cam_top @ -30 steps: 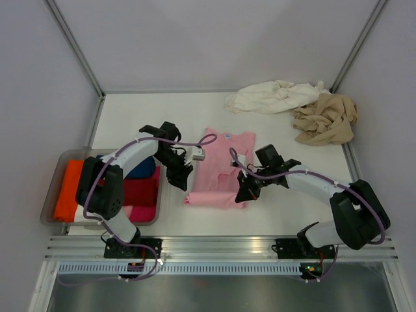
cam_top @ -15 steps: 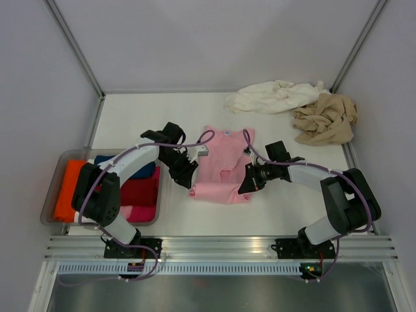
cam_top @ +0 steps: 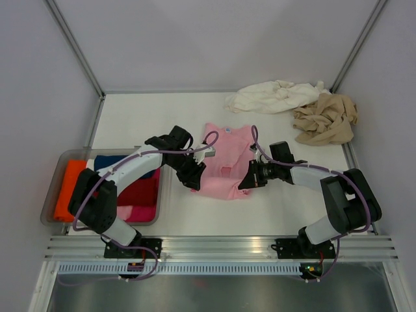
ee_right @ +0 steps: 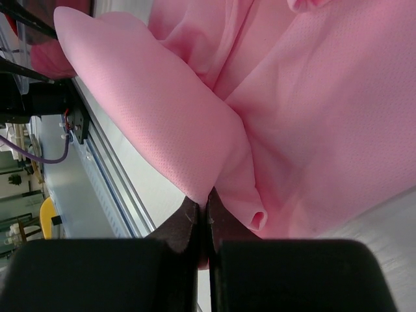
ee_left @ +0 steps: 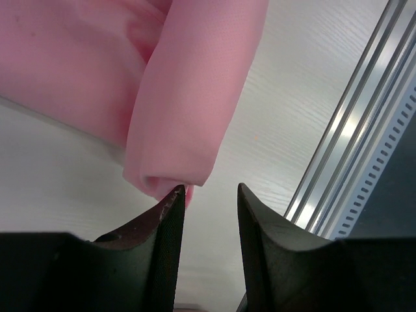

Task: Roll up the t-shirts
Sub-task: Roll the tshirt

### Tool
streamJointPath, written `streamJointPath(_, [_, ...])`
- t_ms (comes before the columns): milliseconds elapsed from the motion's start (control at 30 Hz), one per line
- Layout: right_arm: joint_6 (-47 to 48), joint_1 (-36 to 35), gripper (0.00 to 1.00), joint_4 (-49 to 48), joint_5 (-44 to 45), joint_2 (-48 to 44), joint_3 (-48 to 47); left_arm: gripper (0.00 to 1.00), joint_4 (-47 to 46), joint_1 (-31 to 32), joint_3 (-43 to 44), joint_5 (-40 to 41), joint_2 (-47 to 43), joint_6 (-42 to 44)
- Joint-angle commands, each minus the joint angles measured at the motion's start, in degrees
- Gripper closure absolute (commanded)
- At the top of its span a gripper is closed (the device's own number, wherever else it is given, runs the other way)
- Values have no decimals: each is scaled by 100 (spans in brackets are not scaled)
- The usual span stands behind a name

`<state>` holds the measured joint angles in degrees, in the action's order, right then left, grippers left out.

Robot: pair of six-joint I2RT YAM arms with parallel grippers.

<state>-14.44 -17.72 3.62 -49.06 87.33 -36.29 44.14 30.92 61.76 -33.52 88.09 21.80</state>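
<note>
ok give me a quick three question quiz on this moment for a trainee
1. True or false: the left gripper is shut on the pink t-shirt.
2. The right gripper is: A open; B shut on the pink t-shirt; C out of view.
3. Fill in: the folded cloths at the left lie in the clear ____.
Key: 1 false, its jaws stand apart; 2 B; 3 tray.

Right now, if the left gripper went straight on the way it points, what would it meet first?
Most likely the rolled edge of the pink t-shirt, which touches one fingertip of the open left gripper. Beyond it lies table, though depth is unclear.
</note>
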Motion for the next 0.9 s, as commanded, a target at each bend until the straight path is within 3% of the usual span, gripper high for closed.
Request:
streamJointPath(0, [-252,22,100,-309,36,-128,105,56,-511,178,12,-76,277,-501])
streamJointPath(233, [-253,22,100,-318,186,-260,175,59,-898,160,-155,487,577,-502])
streamJointPath(600, [-226,22,100,-485,221,-251,228,62,-1328,160,-15,-436,700,-888])
streamJointPath(667, [-261,22,100,-476,221,-269,210,68,-1364,169,55,-463,797,-941])
streamJointPath(700, [-279,22,100,-424,230,-295,202,81,-1373,169,73,-428,832,-976])
streamJointPath(767, [-279,22,100,-379,204,-330,175,94,-1347,152,117,-375,850,-976])
streamJointPath(867, [-200,22,100,225,99,-506,193,98,-1075,-6,144,-524,771,-923])
